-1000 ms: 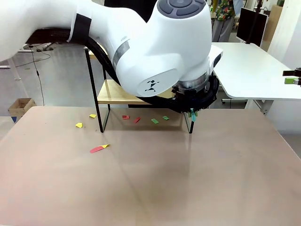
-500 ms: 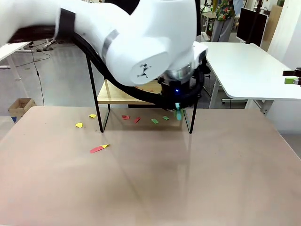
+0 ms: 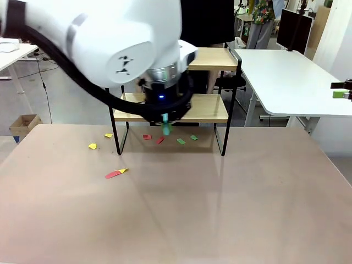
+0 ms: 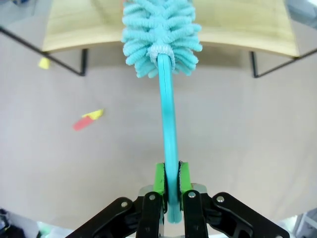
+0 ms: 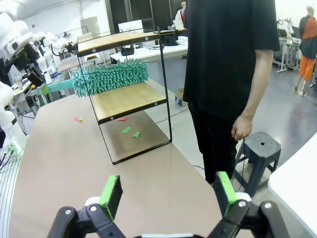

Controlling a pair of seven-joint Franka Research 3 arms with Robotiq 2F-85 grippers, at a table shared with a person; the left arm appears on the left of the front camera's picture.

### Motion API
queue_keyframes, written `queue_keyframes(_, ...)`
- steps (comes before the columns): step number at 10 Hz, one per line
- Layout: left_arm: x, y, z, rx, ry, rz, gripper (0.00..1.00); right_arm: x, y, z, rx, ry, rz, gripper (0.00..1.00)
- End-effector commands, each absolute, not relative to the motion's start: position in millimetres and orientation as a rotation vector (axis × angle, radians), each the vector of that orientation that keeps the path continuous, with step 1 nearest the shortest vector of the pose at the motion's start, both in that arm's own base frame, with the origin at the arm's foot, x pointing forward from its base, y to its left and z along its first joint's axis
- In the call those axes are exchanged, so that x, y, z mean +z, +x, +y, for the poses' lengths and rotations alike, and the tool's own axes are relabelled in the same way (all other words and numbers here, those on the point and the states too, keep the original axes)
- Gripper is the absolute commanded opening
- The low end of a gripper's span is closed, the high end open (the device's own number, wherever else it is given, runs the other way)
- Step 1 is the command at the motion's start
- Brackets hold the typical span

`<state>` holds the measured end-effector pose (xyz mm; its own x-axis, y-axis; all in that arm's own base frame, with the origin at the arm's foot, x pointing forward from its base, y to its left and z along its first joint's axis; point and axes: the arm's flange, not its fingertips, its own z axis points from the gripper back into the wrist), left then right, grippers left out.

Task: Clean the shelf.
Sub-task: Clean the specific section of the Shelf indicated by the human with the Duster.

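Observation:
The shelf stands at the table's far side, two wooden boards in a thin black frame. My left gripper hangs in front of its lower board, shut on the handle of a teal fluffy duster. Its green pads clamp the thin teal handle. In the right wrist view the duster head lies between the two boards of the shelf, over the lower one. My right gripper is open and holds nothing, off the shelf's right end, and it also shows at the right edge.
Several coloured paper scraps lie on the table: green and red under the shelf, yellow and a red-yellow one to the left. A person stands behind the shelf beside a black stool. A white desk stands at right.
My left arm has swung left along the shelf with the duster, from the right end to the lower board's left-middle. The right gripper has stayed still.

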<state>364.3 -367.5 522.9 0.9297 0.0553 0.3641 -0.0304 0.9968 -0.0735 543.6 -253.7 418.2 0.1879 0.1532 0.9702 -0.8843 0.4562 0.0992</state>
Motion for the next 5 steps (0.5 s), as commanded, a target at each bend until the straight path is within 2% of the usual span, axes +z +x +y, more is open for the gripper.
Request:
queue_keyframes(1, 521, 354, -321, 0.080, 0.023, -0.373, 0.14, 421, 543, -252, 0.858, 0.800, -1.145, 1.00)
queue_keyframes(4, 537, 337, -264, 0.185, 0.313, -0.436, 0.14, 421, 543, -252, 0.858, 0.800, -1.145, 1.00)
queue_keyframes(5, 547, 329, -257, 0.200, 0.353, -0.460, 0.14, 421, 543, -252, 0.858, 0.800, -1.145, 1.00)
